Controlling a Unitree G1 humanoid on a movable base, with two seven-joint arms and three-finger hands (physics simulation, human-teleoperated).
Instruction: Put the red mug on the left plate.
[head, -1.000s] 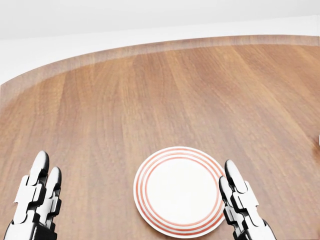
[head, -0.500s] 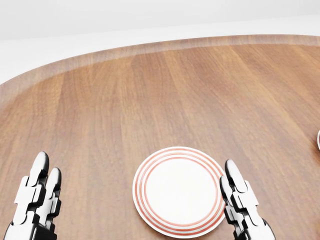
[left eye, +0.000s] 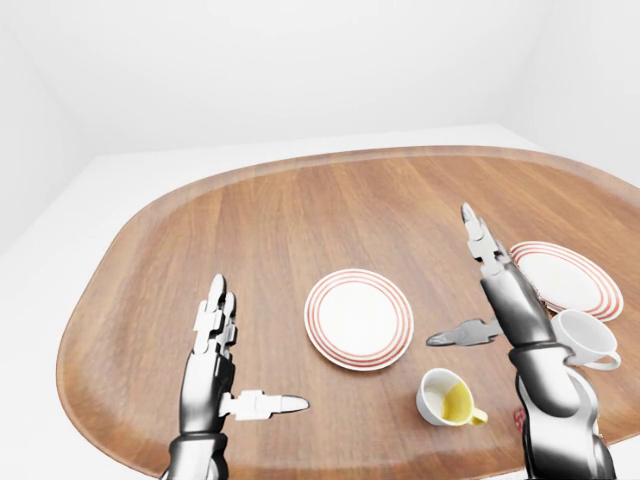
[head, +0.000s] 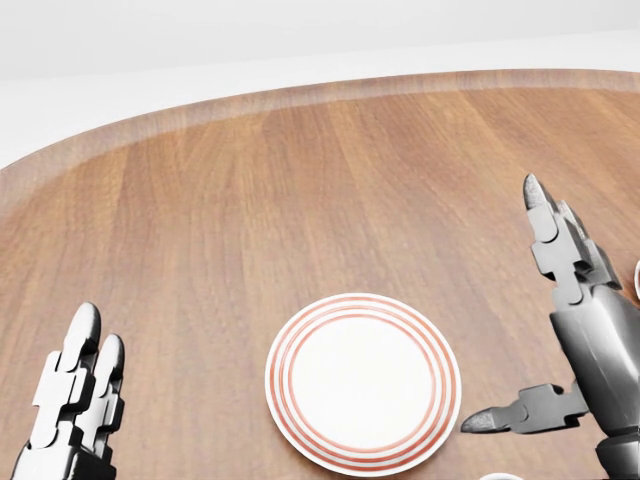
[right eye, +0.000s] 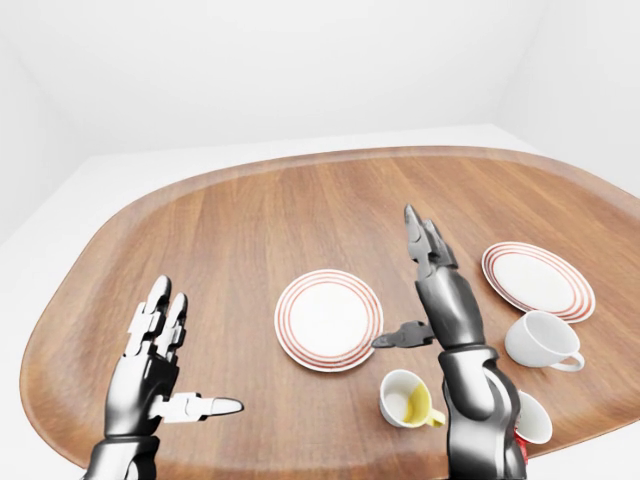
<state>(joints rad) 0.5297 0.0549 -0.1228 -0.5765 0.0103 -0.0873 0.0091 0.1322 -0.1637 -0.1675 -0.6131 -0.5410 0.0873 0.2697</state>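
Note:
The left plate (left eye: 358, 318), white with red rings, lies at the middle of the wooden table and also shows in the head view (head: 362, 382). The red mug (right eye: 533, 420) stands near the table's bottom right edge, mostly hidden behind my right forearm. My right hand (right eye: 396, 282) is open and raised, fingers pointing up and thumb spread. It hangs just right of the left plate and holds nothing. My left hand (left eye: 250, 348) is open and empty over the table, well left of the plate.
A second red-ringed plate (right eye: 537, 279) lies at the right. A white mug (right eye: 543, 341) stands below it. A mug with a yellow inside (right eye: 405, 398) stands below the left plate, beside my right arm. The oval table's rim (left eye: 100, 290) curves round at the left.
In the head view my right hand has risen from the bottom edge and moved right, with its thumb now showing beside the plate. The left hand and the plate have not moved.

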